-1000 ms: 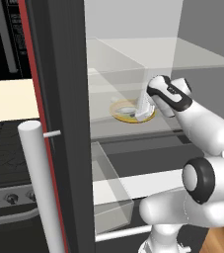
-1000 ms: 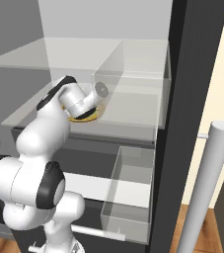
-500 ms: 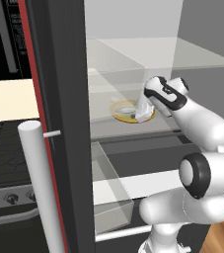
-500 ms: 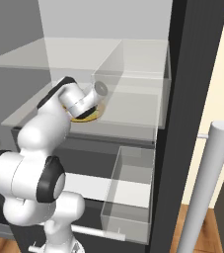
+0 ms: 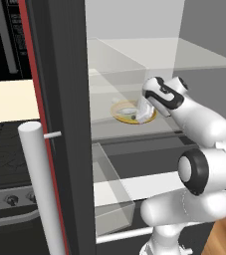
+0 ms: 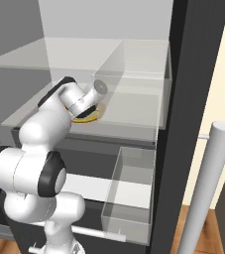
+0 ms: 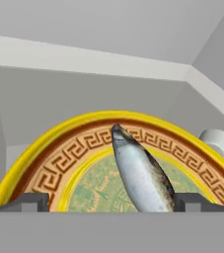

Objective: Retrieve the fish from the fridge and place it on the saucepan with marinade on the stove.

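Fish (image 7: 142,179) lies on a round plate (image 7: 79,143) with a yellow rim and an orange key-pattern band, green centre. Silver-grey body, darker along one side, pointed end aimed away from the camera toward the far rim of the plate. Plate sits on a glass shelf (image 5: 134,130) inside the fridge (image 5: 64,99), about mid-shelf, back from the front edge.

Gripper (image 7: 113,200) is directly over the plate, jaws spread wide: one dark fingertip (image 7: 27,201) shows at the left of the hand view, the other at the right, with the fish lying between them and nearer the right one. Whether either tip touches the fish cannot be told. Nothing is held.

A small pale cylinder (image 7: 213,141) stands beyond the plate's right rim in the hand view, near the back wall of the fridge.

From the base views, the arm reaches into the fridge over the shelf, hand tilted down onto the plate (image 5: 120,110); the yellow rim (image 6: 86,117) shows under the wrist. Below the shelf, a clear drawer (image 6: 129,188) stands pulled out. The fridge door carries a white bar handle (image 5: 42,189). Left of the door, the stove (image 5: 5,164) with its knobs along the front.
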